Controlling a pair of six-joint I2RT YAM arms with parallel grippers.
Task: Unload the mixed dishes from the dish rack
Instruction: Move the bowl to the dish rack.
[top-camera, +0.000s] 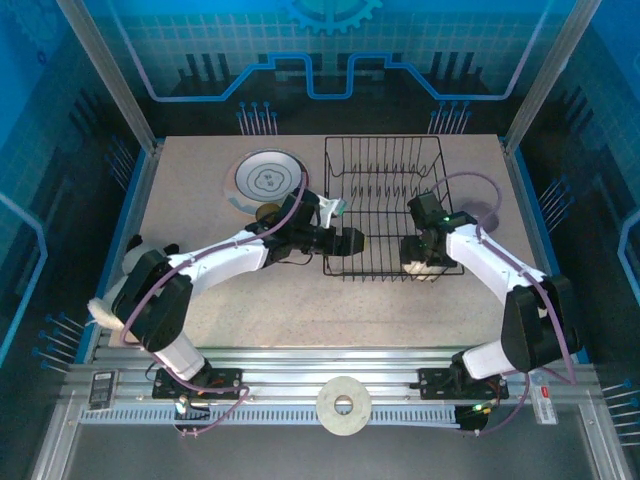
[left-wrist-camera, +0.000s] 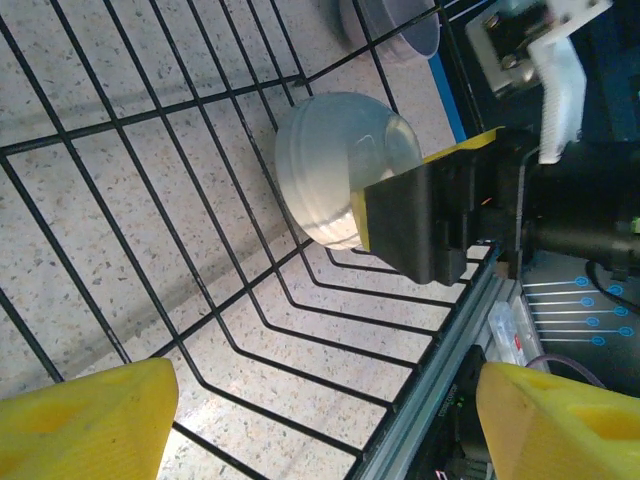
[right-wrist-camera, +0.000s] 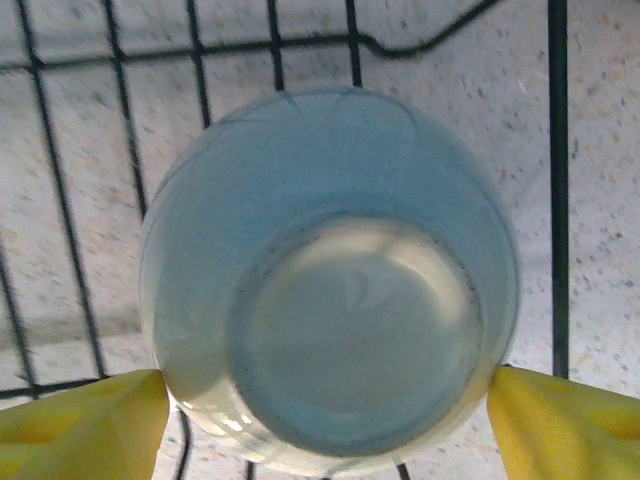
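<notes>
Right wrist: smooth round pale bowl between R claw, grip unclear | L claw spread

Robot lab test cell. Aluminium frame posts upper left and upper right; blue circuit-print wall panels across top; robot arms bolted to slotted rail along bottom.

The bowl looks like glazed ceramic, smooth and glossy. The dish rack is thin black wire with a slight sheen. The table is speckled, matt and stone-like.
</notes>
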